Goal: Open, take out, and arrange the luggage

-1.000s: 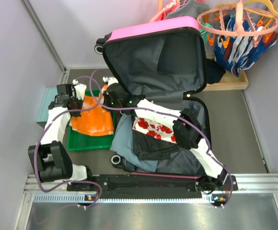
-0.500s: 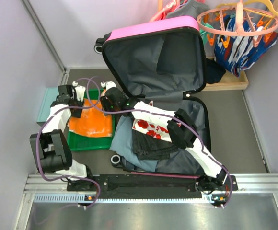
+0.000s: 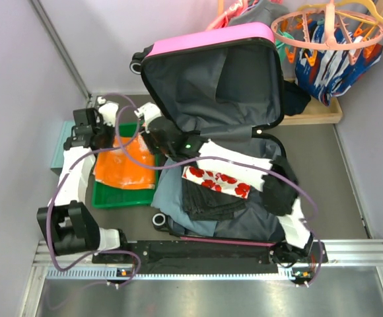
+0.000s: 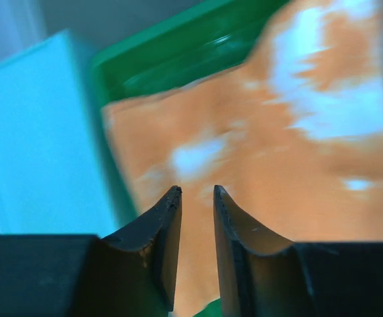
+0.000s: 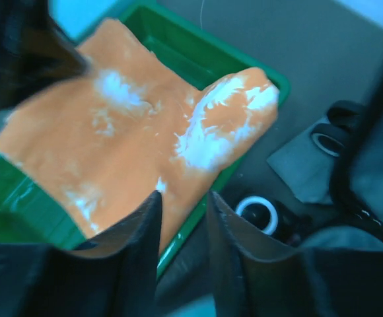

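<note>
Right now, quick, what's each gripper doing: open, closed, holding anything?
Left gripper: slightly open, empty, over the orange cloth.
Right gripper: slightly open, empty, over the same cloth.

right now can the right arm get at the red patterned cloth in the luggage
Probably yes: the red patterned cloth lies uncovered atop the open luggage; the right end effector hangs empty beyond it.

Robot test cell: lavender partition walls flank the left gripper; an aluminium mounting rail lies at the arms' bases.
</note>
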Robot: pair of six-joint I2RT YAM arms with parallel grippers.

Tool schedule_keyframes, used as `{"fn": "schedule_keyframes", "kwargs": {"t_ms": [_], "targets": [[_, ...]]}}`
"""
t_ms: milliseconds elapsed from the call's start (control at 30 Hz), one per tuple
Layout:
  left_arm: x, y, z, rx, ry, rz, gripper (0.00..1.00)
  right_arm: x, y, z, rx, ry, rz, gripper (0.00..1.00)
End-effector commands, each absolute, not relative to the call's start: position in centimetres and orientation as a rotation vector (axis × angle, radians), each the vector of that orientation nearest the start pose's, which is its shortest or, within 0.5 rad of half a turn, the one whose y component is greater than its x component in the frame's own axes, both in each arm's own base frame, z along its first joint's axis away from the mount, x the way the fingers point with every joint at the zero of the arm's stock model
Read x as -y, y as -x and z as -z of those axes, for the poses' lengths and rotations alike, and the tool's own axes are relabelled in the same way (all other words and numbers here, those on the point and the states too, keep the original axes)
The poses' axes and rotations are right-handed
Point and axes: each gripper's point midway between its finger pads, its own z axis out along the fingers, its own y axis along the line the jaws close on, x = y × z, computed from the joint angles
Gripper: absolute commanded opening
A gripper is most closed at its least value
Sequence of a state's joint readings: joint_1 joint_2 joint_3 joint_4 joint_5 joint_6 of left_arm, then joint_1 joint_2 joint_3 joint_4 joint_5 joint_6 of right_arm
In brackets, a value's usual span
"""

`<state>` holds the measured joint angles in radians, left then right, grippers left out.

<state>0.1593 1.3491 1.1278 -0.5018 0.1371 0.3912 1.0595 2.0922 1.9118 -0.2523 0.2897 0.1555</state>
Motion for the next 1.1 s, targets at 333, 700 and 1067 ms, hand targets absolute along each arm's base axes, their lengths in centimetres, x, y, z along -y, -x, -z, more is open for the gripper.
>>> {"fn": "schedule_keyframes", "kwargs": {"t_ms": [333, 700, 1067], "targets": [[8.7, -44.3, -11.3, -2.351, -0.452, 0.491, 0.22, -37.9, -29.7, -27.8, -1.840, 0.449, -0.417, 0.23], [6.4, -45.5, -3.5, -2.579, -0.368, 0.348, 0.24, -33.2, -28.3, -25.7, -1.900, 0.364, -0.347, 0.23], [9.0, -46.5, -15.1, -2.259, -0.474, 0.408, 0.33, -28.8, -28.2, -26.1, -1.915, 0.283, -0.299, 0.26]]}}
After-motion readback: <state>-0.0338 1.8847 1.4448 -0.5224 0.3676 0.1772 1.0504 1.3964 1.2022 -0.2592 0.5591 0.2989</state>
